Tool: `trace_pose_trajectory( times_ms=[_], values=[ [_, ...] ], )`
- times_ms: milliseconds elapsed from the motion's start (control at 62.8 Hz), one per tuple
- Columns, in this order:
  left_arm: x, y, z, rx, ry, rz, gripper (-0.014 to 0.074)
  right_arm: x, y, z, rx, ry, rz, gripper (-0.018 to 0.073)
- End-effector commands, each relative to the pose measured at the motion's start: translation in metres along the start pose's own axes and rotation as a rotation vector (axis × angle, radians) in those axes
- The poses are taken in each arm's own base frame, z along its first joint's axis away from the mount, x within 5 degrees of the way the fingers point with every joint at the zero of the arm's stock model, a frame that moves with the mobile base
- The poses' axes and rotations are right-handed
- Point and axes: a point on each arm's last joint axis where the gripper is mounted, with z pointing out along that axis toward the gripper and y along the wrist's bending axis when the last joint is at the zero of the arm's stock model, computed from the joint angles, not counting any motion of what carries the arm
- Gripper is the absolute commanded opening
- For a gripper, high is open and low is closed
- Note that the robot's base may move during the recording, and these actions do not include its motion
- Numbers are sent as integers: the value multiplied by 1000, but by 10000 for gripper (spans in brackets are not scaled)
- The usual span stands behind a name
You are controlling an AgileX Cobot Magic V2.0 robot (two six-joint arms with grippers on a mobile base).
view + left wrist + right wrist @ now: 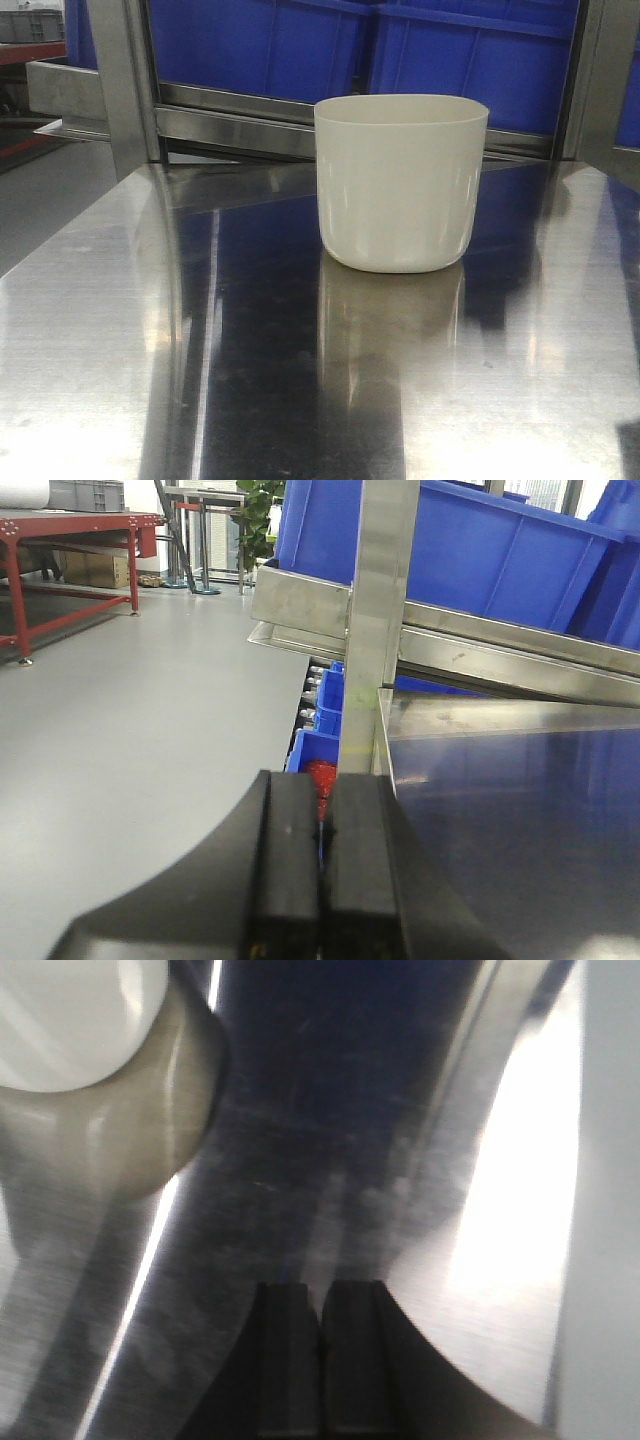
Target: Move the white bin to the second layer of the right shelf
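Note:
The white bin [400, 180] stands upright on the mirror-like steel tabletop [150, 360], right of centre in the front view; neither gripper appears in that view. Its rounded base [70, 1020] fills the top-left corner of the right wrist view. My right gripper [320, 1290] hovers low over the tabletop [400, 1160], shut and empty, well apart from the bin. At the table's left edge, beside a steel rack post [380, 610], my left gripper [322, 785] is shut on nothing. The right shelf second layer is out of view.
Large blue crates [350, 45] sit on the steel rack level [240, 125] behind the bin, between upright posts [125, 80]. Small blue bins [325, 715] show below the rack. Grey floor [130, 710] and a red-framed bench [70, 540] lie to the left.

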Motion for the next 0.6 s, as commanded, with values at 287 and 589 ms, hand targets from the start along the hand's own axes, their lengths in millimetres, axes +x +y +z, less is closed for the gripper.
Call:
trace_pose_trajectory(
  times_ms=[287,589],
  values=[
    [1,1,-1,2,-78,-6,85,-99,33,6,-51,34,179,442],
    [1,1,-1,2,-78,-6,85,-169,48,33,-30,133,197,433]
  ],
)
